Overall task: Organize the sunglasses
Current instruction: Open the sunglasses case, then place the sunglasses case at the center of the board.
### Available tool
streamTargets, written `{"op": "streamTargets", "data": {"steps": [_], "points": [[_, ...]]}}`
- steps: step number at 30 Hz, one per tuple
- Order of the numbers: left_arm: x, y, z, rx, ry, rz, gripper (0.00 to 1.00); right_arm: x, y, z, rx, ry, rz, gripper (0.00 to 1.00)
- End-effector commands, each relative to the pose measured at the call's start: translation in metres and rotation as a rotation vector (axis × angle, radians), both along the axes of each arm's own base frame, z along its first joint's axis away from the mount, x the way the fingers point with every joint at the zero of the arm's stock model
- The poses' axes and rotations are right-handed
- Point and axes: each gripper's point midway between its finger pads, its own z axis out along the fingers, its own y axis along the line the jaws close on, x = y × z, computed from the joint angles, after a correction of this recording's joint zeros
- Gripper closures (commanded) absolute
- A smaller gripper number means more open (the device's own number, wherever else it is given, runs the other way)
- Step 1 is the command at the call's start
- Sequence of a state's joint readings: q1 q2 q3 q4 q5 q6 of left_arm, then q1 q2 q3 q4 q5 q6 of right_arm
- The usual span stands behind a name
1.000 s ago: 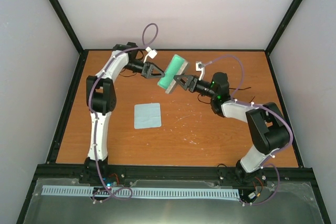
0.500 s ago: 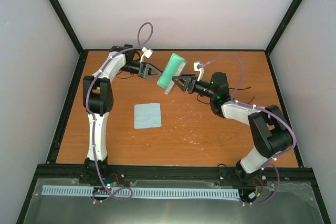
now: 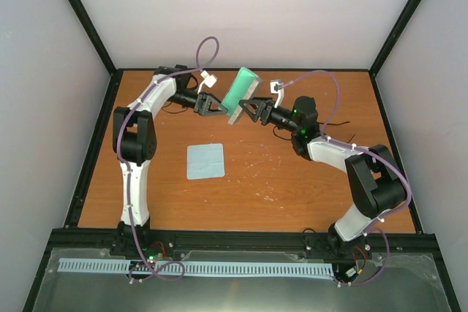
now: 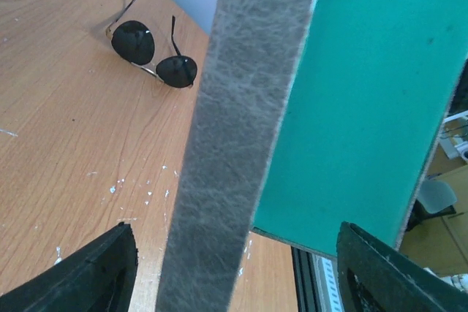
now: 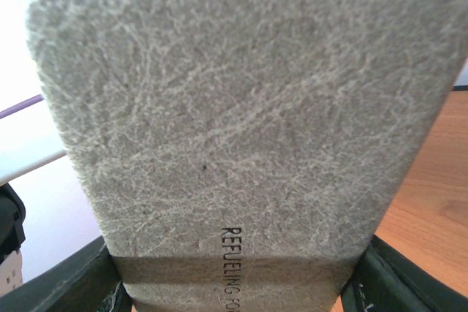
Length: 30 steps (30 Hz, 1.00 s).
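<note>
While the right hand [image 3: 247, 110] holds the case [image 3: 240, 91], sunglasses [image 4: 153, 55] lie on the table [image 4: 66, 144].

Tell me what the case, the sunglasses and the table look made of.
Case: matt grey felt or suede-like leatherette, going by its fibrous, streaked surface and stamped lettering; smooth green lining, perhaps fabric. Sunglasses: glossy dark lenses, thin wire-like frame, probably metal. Table: wood or wood-look laminate, visible grain, dull sheen.
</note>
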<state>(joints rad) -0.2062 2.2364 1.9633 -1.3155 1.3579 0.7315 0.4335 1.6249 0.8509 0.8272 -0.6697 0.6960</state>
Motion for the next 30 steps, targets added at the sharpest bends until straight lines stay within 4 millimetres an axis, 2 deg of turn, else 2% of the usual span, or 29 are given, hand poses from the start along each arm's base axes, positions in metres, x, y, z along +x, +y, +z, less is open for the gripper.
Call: {"op": "streamTargets", "data": {"steps": [1, 3, 7, 15, 18, 20, 23, 26, 30], "points": [[0.001, -0.006, -0.001, 0.029, -0.075, -0.017, 0.27, -0.001, 0.005, 0.028, 0.040, -0.098, 0.019, 0.97], [0.005, -0.008, -0.001, 0.028, -0.075, -0.012, 0.29, -0.002, 0.006, 0.027, 0.038, -0.097, 0.023, 0.97], [0.012, -0.010, 0.000, 0.010, -0.056, -0.005, 0.55, -0.003, 0.006, 0.025, 0.033, -0.093, 0.030, 0.97], [0.016, -0.013, 0.006, -0.020, -0.026, 0.003, 0.76, -0.003, 0.007, 0.014, 0.010, -0.068, 0.035, 0.97], [0.016, -0.013, 0.008, -0.022, -0.023, 0.003, 0.91, -0.003, 0.007, 0.008, 0.005, -0.051, 0.036, 0.97], [0.015, -0.013, 0.009, -0.018, -0.025, 0.004, 0.99, -0.002, 0.007, 0.003, 0.002, -0.037, 0.031, 0.90], [0.016, -0.012, 0.012, -0.003, -0.042, 0.007, 0.99, -0.001, 0.006, -0.004, -0.001, -0.015, 0.026, 0.82], [0.018, -0.011, 0.015, 0.030, -0.068, 0.016, 1.00, 0.000, 0.007, -0.009, -0.009, 0.001, 0.025, 0.68], [0.025, -0.008, 0.022, 0.103, -0.142, 0.032, 1.00, 0.000, 0.005, -0.022, -0.042, 0.035, 0.017, 0.40]]}}
